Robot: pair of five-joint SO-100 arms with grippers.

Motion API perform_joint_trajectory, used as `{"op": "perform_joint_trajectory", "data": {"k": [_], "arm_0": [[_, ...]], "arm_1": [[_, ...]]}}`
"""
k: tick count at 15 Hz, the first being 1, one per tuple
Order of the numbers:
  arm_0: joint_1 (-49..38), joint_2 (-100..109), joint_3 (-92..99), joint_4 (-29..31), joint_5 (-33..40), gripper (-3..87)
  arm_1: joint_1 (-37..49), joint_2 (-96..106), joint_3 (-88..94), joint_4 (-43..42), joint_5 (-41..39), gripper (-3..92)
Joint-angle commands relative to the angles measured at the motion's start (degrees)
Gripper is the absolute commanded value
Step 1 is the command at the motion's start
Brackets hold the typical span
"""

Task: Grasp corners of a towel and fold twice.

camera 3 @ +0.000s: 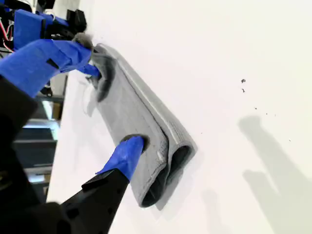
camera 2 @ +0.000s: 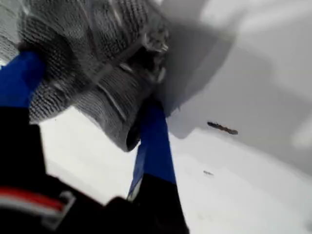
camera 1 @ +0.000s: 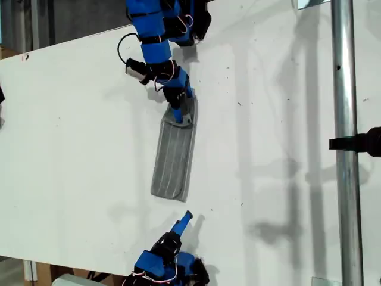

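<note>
– Towel first: where does it lie?

– The towel (camera 1: 174, 158) is a narrow folded strip mid-bench (camera 1: 71, 149), running from the exterior view's top toward its bottom.

– And the hands?

– My first hand (camera 1: 178, 116) is clamped on the far end, cloth bunched between its jaws. My second hand (camera 1: 183, 219) hovers just off the near end, jaws spread, holding nothing.

– So how should the second fold go?

– I'd lift the far end only enough to clear the strip, then carry it straight along to the near corners (camera 1: 159, 192). My second hand should pin that end so it doesn't drag. Release once the edges line up.
</note>
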Motion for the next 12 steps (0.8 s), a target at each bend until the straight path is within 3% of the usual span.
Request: {"op": "perform_joint_trajectory", "data": {"k": [1, 2, 3, 4, 6, 10, 12], "arm_0": [[1.32, 0.97, -0.09, 0.18, -1.23, 31.6], [1.76, 1.93, 0.44, 0.44, -1.67, 31.5], [1.85, 3.08, 1.14, 0.44, -1.85, 31.3], [1.85, 4.39, 1.67, 0.62, -2.02, 31.1], [2.02, 7.91, 2.90, 1.32, -2.72, 30.5], [2.02, 16.35, 5.80, 0.00, -1.58, 28.3], [2.90, 15.38, 6.42, -1.32, -1.14, 27.8]], "arm_1": [[-0.79, -10.99, -7.03, -11.07, -0.35, 39.5], [-0.79, -12.13, -6.86, -15.21, -0.53, 36.1], [-0.53, -13.10, -6.33, -19.78, -2.72, 25.9], [-0.35, -13.36, -5.80, -22.06, -4.22, 3.0], [-1.23, -8.00, -3.60, -15.64, -7.21, -0.2], [-8.26, 26.37, -2.11, 27.07, -7.21, -0.2], [-12.83, 39.29, -3.69, 43.59, -5.10, -0.2]]}}
